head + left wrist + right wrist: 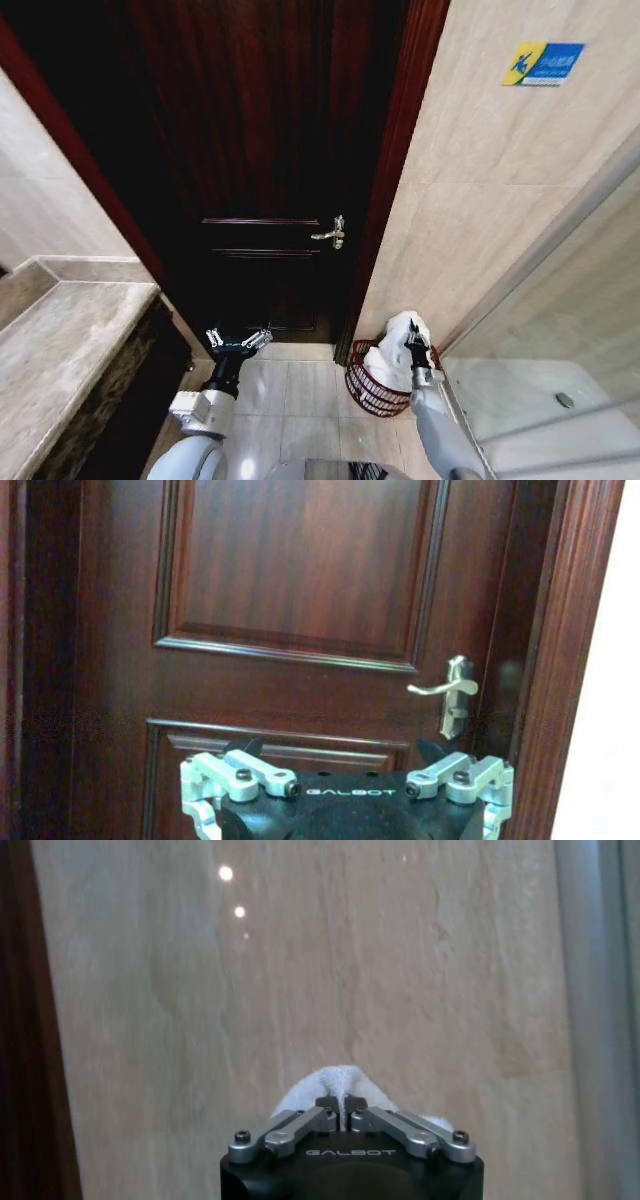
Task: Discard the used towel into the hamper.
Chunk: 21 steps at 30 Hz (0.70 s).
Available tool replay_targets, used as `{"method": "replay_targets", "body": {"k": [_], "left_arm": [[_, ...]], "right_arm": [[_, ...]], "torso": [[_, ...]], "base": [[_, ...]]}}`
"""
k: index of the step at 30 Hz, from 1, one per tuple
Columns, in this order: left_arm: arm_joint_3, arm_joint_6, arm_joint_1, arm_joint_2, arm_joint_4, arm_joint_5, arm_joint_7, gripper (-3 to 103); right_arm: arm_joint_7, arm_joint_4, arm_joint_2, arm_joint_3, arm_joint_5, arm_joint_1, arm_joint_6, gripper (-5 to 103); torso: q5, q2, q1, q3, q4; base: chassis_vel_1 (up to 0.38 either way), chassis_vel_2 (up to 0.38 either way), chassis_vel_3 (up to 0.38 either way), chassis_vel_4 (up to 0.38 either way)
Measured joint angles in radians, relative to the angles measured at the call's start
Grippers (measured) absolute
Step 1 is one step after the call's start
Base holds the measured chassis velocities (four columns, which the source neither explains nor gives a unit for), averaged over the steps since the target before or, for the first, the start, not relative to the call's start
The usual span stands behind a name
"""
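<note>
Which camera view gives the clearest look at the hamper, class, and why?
The head view. It shows the hamper on the floor by the tiled wall, with the white towel reaching into it and the right gripper shut on that towel. The right wrist view gives towel and wall, no hamper; the left wrist view faces the door.

Head view: high, looking down at the dark door. Left wrist view: close, facing that same door. Right wrist view: close, facing the beige wall beside it.
</note>
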Motion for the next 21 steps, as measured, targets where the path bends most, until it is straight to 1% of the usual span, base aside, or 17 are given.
{"method": "replay_targets", "body": {"k": [1, 4, 5, 7, 8, 9, 10, 12, 13, 14, 15, 18, 19, 21], "left_arm": [[0.000, 0.000, 0.000, 0.000, 0.000, 0.000, 0.000, 100], [0.000, 0.000, 0.000, 0.000, 0.000, 0.000, 0.000, 100], [0.000, 0.000, 0.000, 0.000, 0.000, 0.000, 0.000, 100], [0.000, 0.000, 0.000, 0.000, 0.000, 0.000, 0.000, 100], [0.000, 0.000, 0.000, 0.000, 0.000, 0.000, 0.000, 100], [0.000, 0.000, 0.000, 0.000, 0.000, 0.000, 0.000, 100], [0.000, 0.000, 0.000, 0.000, 0.000, 0.000, 0.000, 100], [0.000, 0.000, 0.000, 0.000, 0.000, 0.000, 0.000, 100], [0.000, 0.000, 0.000, 0.000, 0.000, 0.000, 0.000, 100], [0.000, 0.000, 0.000, 0.000, 0.000, 0.000, 0.000, 100], [0.000, 0.000, 0.000, 0.000, 0.000, 0.000, 0.000, 100], [0.000, 0.000, 0.000, 0.000, 0.000, 0.000, 0.000, 100], [0.000, 0.000, 0.000, 0.000, 0.000, 0.000, 0.000, 100], [0.000, 0.000, 0.000, 0.000, 0.000, 0.000, 0.000, 100]], "right_arm": [[0.005, -0.003, -0.006, -0.003, -0.019, -0.010, -0.021, 2], [0.006, -0.040, -0.018, -0.004, -0.034, -0.004, -0.072, 2], [0.006, -0.040, -0.018, -0.004, -0.034, -0.004, -0.072, 2], [-0.001, -0.049, -0.024, -0.006, -0.033, 0.008, -0.127, 2], [-0.005, -0.053, -0.026, -0.008, -0.033, 0.015, -0.153, 2], [-0.005, -0.053, -0.026, -0.008, -0.033, 0.015, -0.153, 2], [-0.009, -0.066, -0.027, -0.010, -0.034, 0.028, -0.180, 2], [-0.016, -0.091, -0.027, -0.011, -0.034, 0.047, -0.201, 2], [-0.026, -0.126, -0.026, -0.012, -0.034, 0.071, -0.224, 2], [-0.026, -0.126, -0.026, -0.012, -0.034, 0.071, -0.224, 2], [-0.032, -0.148, -0.025, -0.012, -0.034, 0.087, -0.240, 2], [-0.057, -0.208, -0.025, -0.011, -0.043, 0.137, -0.292, 2], [-0.057, -0.208, -0.025, -0.011, -0.043, 0.137, -0.292, 2], [-0.073, -0.249, -0.025, -0.008, -0.051, 0.167, -0.343, 2]], "torso": [[0.0010, 0.000, -0.001, 0.000, 0.0002], [0.0003, 0.001, -0.001, 0.000, 0.0002], [0.0003, 0.001, -0.001, 0.000, 0.0002], [0.0008, 0.001, -0.001, 0.000, 0.0003], [0.0005, 0.001, -0.001, 0.000, 0.0003], [0.0005, 0.001, -0.001, 0.000, 0.0003], [0.0003, 0.001, -0.001, 0.000, 0.0002], [0.0007, 0.000, -0.001, 0.000, 0.0003], [0.0005, 0.000, 0.000, 0.000, 0.0006], [0.0005, 0.000, 0.000, 0.000, 0.0006], [0.0006, 0.000, 0.000, 0.000, 0.0003], [0.0003, 0.000, 0.000, 0.000, 0.0006], [0.0003, 0.000, 0.000, 0.000, 0.0006], [0.0006, 0.000, 0.000, 0.000, 0.0004]], "base": [[0.068, -0.004, -0.027, 0.008], [0.074, -0.029, -0.046, 0.054], [0.077, -0.053, -0.036, 0.067], [0.020, -0.026, -0.011, 0.023], [0.000, 0.000, 0.000, 0.000], [0.000, 0.000, 0.000, 0.000], [0.000, 0.000, 0.000, 0.000], [0.000, 0.000, 0.000, 0.000], [0.000, 0.000, 0.000, 0.000], [0.000, 0.000, 0.000, 0.000], [0.000, 0.000, 0.000, 0.000], [0.000, 0.000, 0.000, 0.000], [0.000, 0.000, 0.000, 0.000], [0.000, 0.000, 0.000, 0.000]]}}
